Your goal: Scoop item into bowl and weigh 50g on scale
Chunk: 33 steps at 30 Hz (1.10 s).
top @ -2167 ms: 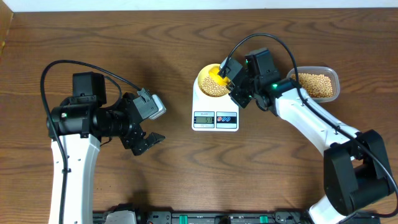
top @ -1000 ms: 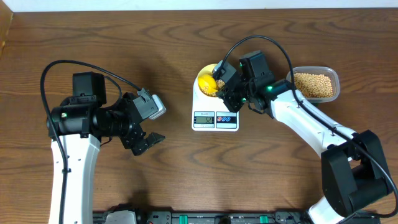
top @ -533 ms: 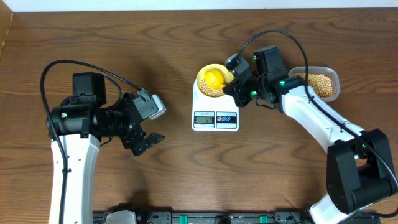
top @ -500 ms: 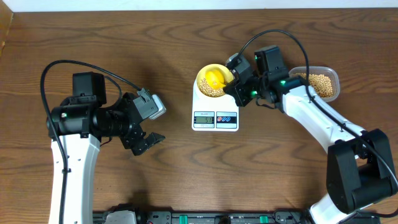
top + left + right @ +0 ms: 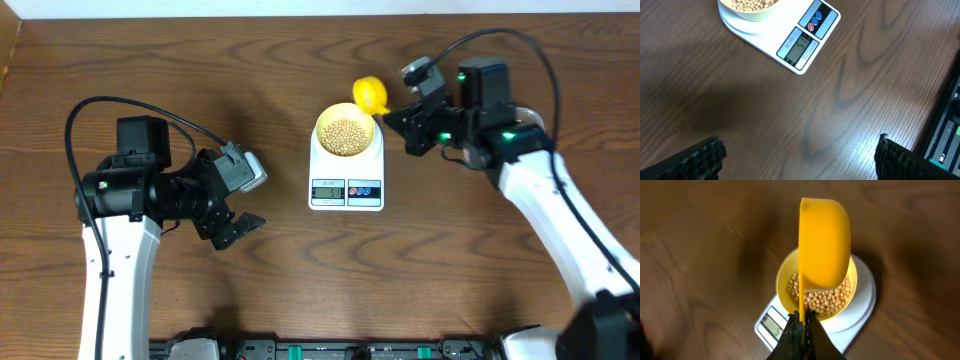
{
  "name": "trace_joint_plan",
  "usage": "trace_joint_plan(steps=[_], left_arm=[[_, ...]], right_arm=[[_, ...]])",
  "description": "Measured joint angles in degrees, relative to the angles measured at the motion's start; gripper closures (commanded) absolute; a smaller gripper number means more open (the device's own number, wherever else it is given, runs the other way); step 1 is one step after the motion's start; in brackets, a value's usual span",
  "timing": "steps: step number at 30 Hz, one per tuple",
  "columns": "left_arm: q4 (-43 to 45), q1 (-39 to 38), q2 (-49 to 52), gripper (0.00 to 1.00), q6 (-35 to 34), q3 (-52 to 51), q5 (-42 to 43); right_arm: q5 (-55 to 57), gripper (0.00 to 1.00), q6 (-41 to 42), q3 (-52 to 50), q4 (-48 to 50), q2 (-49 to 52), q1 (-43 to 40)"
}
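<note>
The pale yellow bowl (image 5: 346,112) stands on the white scale (image 5: 346,186) and holds tan beans (image 5: 346,133). My right gripper (image 5: 396,114) is shut on the thin handle of a bright yellow scoop (image 5: 370,95), which hangs just behind and right of the bowl. From the right wrist, the scoop (image 5: 824,242) is turned on its side above the bowl (image 5: 782,276) and its beans (image 5: 826,299), and the right gripper (image 5: 804,322) pinches its handle. The scale (image 5: 790,30) shows at the top of the left wrist view. My left gripper (image 5: 240,226) hovers open over bare wood left of the scale, empty (image 5: 800,161).
The scale's display (image 5: 329,190) and its red and blue buttons (image 5: 364,190) face the front edge. The right arm (image 5: 530,180) stretches across the back right of the table. A black rail (image 5: 330,350) runs along the front edge.
The right gripper has lifted the scoop out of the bowl and drawn it back toward the far right. The left arm has not moved.
</note>
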Motion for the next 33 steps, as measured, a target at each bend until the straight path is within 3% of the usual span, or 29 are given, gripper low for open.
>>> trace_joint_plan(steps=[14,25,33], left_arm=[[-0.02,0.0,0.0,0.02,0.0,0.0,0.0],[-0.02,0.0,0.0,0.02,0.0,0.0,0.0],[-0.02,0.0,0.0,0.02,0.0,0.0,0.0]], right_arm=[[-0.26,0.99,11.13,0.04,-8.98,-13.75,-7.34],[-0.24,0.99,18.21,0.07,-9.01,-14.62,-9.38],[-0.24,0.99,20.15,0.11,-3.56,-12.57,-8.39]])
